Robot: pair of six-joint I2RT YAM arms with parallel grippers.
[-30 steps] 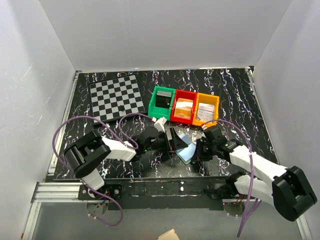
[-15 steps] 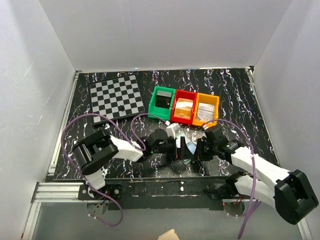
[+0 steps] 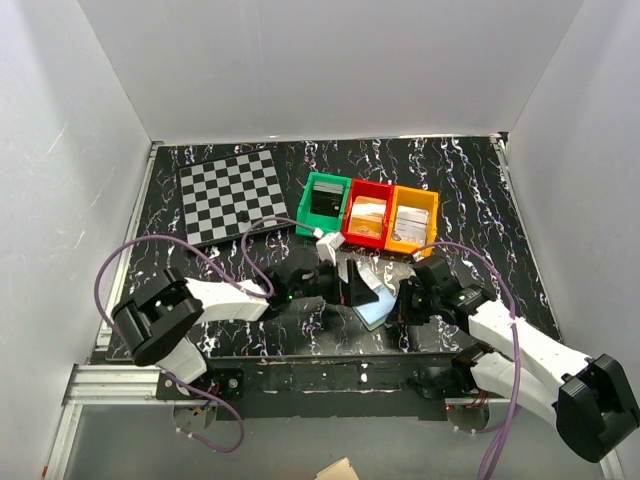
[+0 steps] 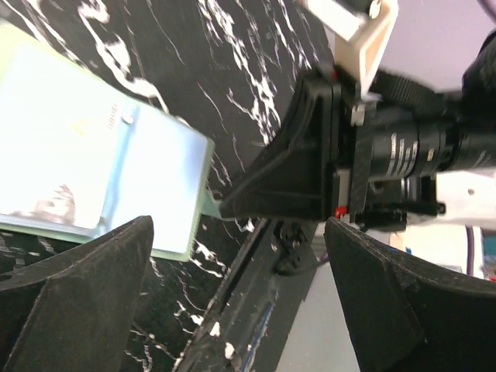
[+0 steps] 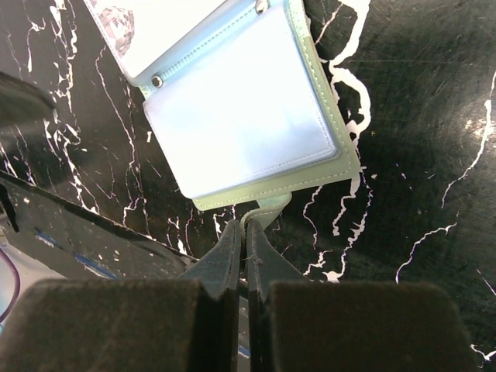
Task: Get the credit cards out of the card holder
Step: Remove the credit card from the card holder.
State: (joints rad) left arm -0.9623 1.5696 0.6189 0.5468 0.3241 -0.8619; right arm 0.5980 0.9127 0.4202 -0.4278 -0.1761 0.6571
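Right wrist close-up: anchoring by the small snap tab (image 5: 266, 208), with the right pincer (image 5: 246, 229) clamped together on it at the edge of the flat sage-green bifold card holder (image 5: 248, 116).
Leaves the left pincer (image 4: 238, 225) spread wide and empty, hovering just beside the holder's near corner. Lies opened out, light-blue pockets up, on the black white-veined surface (image 5: 418, 155) close to its front edge, just in front of the row of green, red and orange plastic bins (image 3: 371, 185). Looks light, thin and floppy at the fold, so likely to slide or lift unless pinned by that tab. Appears to hold the thin pale credit cards (image 4: 54, 132) inside the pockets: probably stiff, slick and flush, so best nipped by an exposed edge at a pocket mouth and drawn out along the pocket, not pulled upward.
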